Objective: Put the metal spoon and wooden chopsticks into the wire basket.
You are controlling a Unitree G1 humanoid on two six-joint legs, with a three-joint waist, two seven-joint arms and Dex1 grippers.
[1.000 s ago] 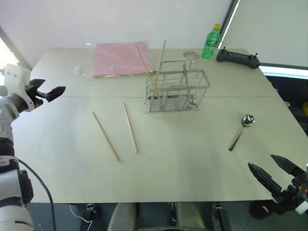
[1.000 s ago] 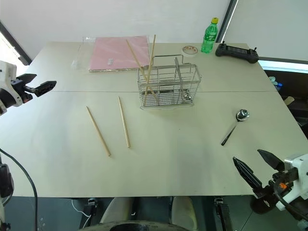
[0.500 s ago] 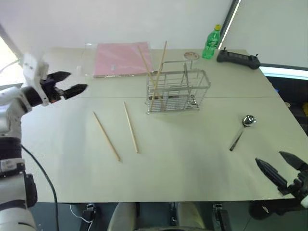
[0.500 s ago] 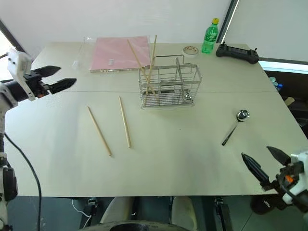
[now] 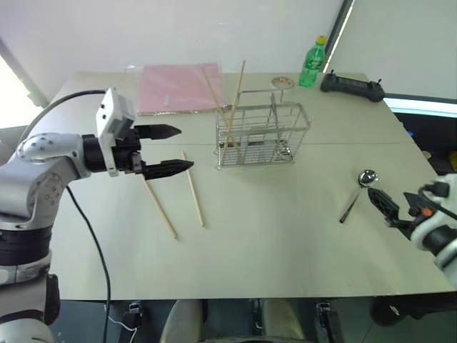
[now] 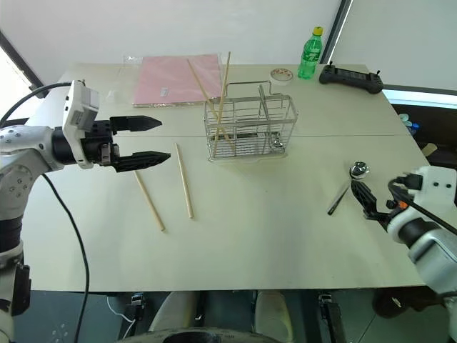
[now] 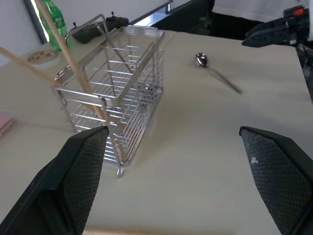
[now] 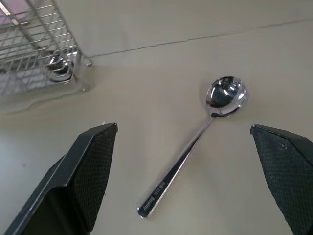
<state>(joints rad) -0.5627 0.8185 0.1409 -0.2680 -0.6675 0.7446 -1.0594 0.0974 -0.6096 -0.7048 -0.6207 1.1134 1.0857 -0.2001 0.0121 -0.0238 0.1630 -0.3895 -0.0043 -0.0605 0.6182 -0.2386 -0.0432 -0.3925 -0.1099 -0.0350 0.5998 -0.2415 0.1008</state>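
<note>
The wire basket point(image 5: 262, 136) stands upright toward the far middle of the table point(image 5: 271, 243), just in front of a flat pink sheet point(image 5: 180, 87); two wooden chopsticks point(image 5: 233, 107) lean inside its left end, crossing above the rim; two more chopsticks point(image 5: 193, 189) lie flat on the table to its left, apart from it; the left gripper point(image 5: 170, 148) hovers above those loose sticks, jaws spread wide and holding nothing; the metal spoon point(image 8: 198, 142) lies on the table well to the right of the basket, bowl toward the far side; the right gripper point(image 6: 365, 200) hangs just beside its handle, jaws wide and empty; a green bottle point(image 5: 313, 63) stands at the far edge.
</note>
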